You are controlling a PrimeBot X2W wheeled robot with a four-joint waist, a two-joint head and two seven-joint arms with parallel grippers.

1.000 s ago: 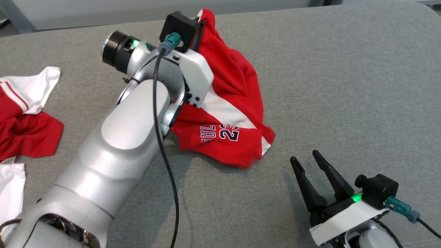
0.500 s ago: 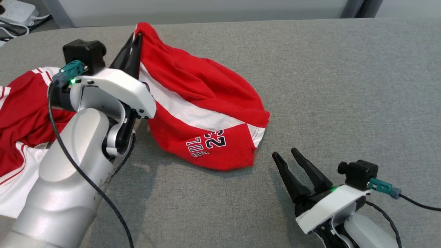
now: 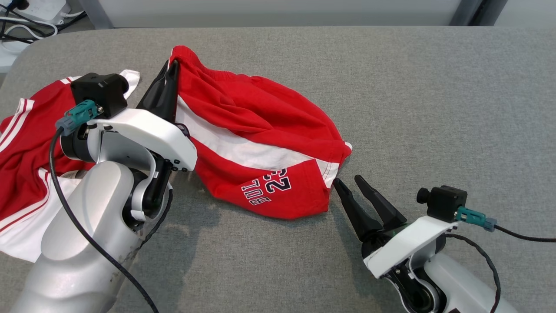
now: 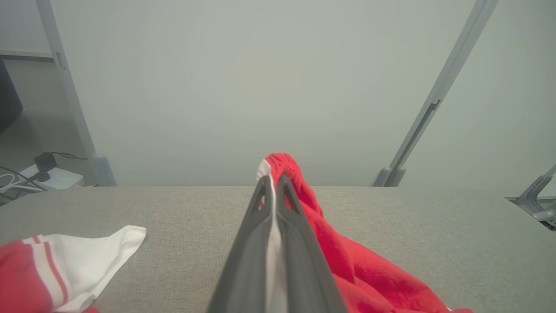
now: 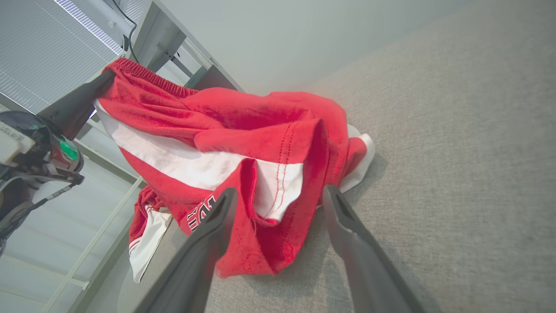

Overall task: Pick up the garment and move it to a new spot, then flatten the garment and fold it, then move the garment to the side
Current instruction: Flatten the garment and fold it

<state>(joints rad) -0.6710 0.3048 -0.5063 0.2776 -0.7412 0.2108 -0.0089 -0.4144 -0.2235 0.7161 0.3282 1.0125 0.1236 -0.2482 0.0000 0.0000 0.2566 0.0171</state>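
Head view: garment (image 3: pixel 260 143), a pair of red shorts with a white side stripe and dark lettering, lies crumpled on the grey bench (image 3: pixel 434 108), left of centre. Left hand (image 3: pixel 173 66) is closed tight on the waistband corner at the far end of the garment, and that corner is lifted off the bench while the rest trails down and to the right. Right hand (image 3: pixel 347 181) stands fully spread and holds nothing. Its tips are just beside the near right hem of the garment, and contact cannot be confirmed. Other red-and-white clothing (image 3: pixel 26 143) lies at the bench's left edge, partly behind the left arm.

Left wrist view: both fingers are pressed together with white stripe cloth pinched between them. Red cloth stands up past the tips and falls away to the right. A white corner of the other clothing lies on the bench at lower left.

Right wrist view: the two fingers are wide apart and bare. The garment's hem lies just beyond the gap between them. The left hand shows at upper left, clamped on the elastic waistband.
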